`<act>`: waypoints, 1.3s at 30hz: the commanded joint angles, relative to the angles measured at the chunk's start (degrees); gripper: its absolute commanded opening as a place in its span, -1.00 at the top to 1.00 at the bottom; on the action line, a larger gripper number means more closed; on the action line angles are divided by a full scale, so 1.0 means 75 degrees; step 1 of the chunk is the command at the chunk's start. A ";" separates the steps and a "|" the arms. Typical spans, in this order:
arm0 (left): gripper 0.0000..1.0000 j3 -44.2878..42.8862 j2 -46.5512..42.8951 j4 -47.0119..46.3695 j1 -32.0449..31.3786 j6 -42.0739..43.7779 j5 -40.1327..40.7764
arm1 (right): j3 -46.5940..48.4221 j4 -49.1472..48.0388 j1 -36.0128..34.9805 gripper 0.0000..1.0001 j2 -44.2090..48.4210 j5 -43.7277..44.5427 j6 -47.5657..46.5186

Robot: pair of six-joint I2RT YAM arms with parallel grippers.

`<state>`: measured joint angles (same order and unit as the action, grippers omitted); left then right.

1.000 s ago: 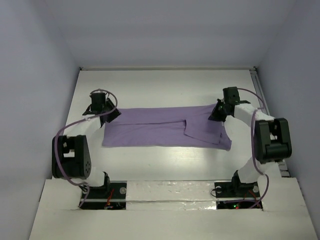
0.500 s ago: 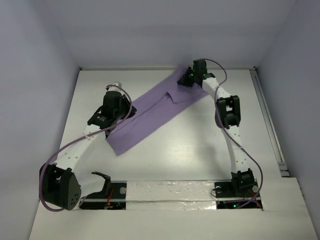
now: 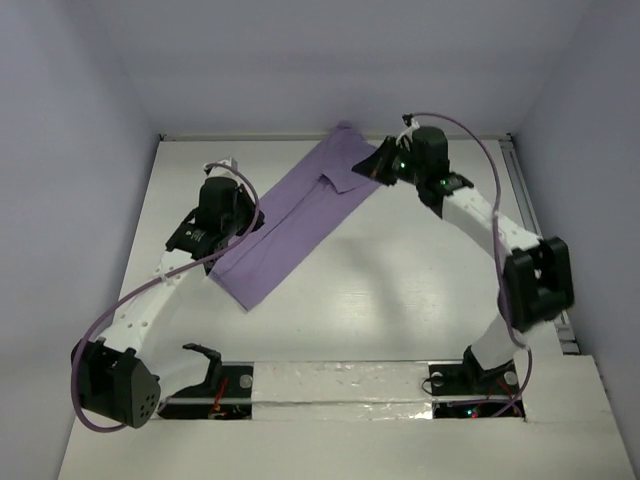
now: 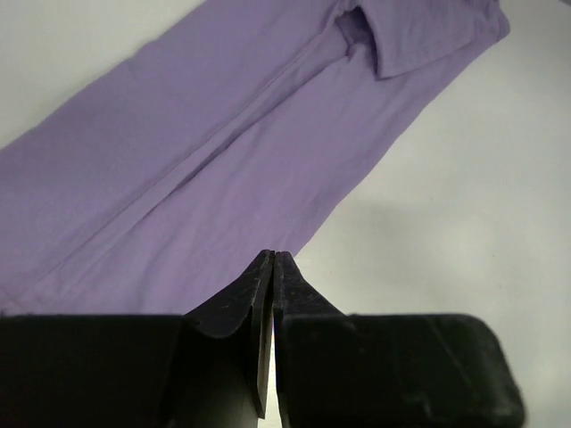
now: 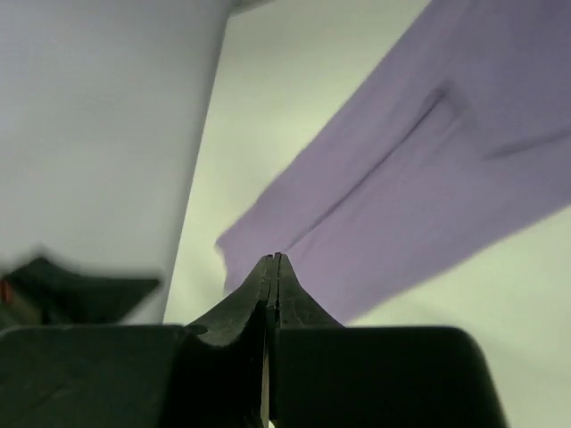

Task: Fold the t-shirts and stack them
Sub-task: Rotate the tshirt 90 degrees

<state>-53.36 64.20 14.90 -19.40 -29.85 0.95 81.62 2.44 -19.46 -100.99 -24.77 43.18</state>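
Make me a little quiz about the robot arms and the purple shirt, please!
1. True or false: the t-shirt lies straight across the table, from side to side.
2. Which gripper is closer to the far wall? A. the left gripper B. the right gripper C. both the same
3. Fill in the gap: the fingers of both grippers are ___ at the t-shirt's edge.

Key:
1. False. It lies on a slant, as a long folded strip.
2. B
3. shut
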 commanded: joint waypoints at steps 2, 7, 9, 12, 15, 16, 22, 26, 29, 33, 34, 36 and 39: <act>1.00 -0.0899 0.0240 -0.0099 -0.0003 0.0405 0.0014 | -0.2992 -0.0884 -0.1457 1.00 0.0819 0.0490 0.0171; 1.00 -0.1228 0.0381 -0.0181 0.0067 0.0335 -0.0324 | -0.3923 -0.1484 -0.2513 -0.22 0.0343 0.0819 0.1133; 1.00 -0.1287 0.0416 -0.0158 0.0067 0.0335 -0.0396 | -0.3608 -0.1462 -0.2795 -0.27 -0.0219 0.0644 0.1203; 1.00 -0.1252 0.0370 -0.0100 0.0137 0.0358 -0.0490 | -0.3267 -0.1883 -0.3029 -0.28 -0.1122 0.0784 0.1682; 1.00 -0.1053 0.0159 -0.0064 0.0137 0.0370 -0.0525 | -0.2647 -0.1930 -0.3111 -0.23 -0.2025 0.0901 0.2069; 1.00 -0.0995 0.0112 -0.0064 0.0137 0.0370 -0.0560 | -0.2448 -0.1930 -0.3112 -0.16 -0.2421 0.0947 0.2141; 1.00 -0.0784 -0.0041 0.0123 0.0137 0.0417 -0.0561 | -0.1217 -0.1439 -0.3112 0.60 -0.3268 0.1113 0.2434; 1.00 -0.0725 0.0029 0.0135 0.0137 0.0475 -0.0678 | -0.1857 -0.0923 -0.2798 1.00 -0.2686 0.1287 0.2095; 0.96 -0.0666 0.0228 0.0053 0.0137 0.0499 -0.0865 | -0.3695 -0.0748 -0.1991 1.00 -0.1234 0.1428 0.1604; 0.75 -0.0397 0.0625 -0.0169 0.0137 0.0464 -0.1286 | -0.5327 0.0890 -0.0877 1.00 0.0654 0.1066 0.0410; 0.67 -0.0327 0.0708 -0.0181 0.0137 0.0464 -0.1333 | -0.5410 0.1381 -0.0804 1.00 0.1156 0.1019 -0.0208; 0.47 -0.0198 0.0896 -0.0170 -0.0038 0.0487 -0.1415 | -0.5480 0.2707 -0.0803 1.00 0.1534 0.1123 -0.0588; 0.34 -0.0057 0.1270 -0.0111 -0.0307 0.0487 -0.1381 | -0.5912 0.3457 -0.0733 1.00 0.2599 0.1205 -0.0601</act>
<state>-55.07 72.60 14.79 -19.81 -26.83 -7.77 40.53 13.56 -23.83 -87.18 -16.67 44.56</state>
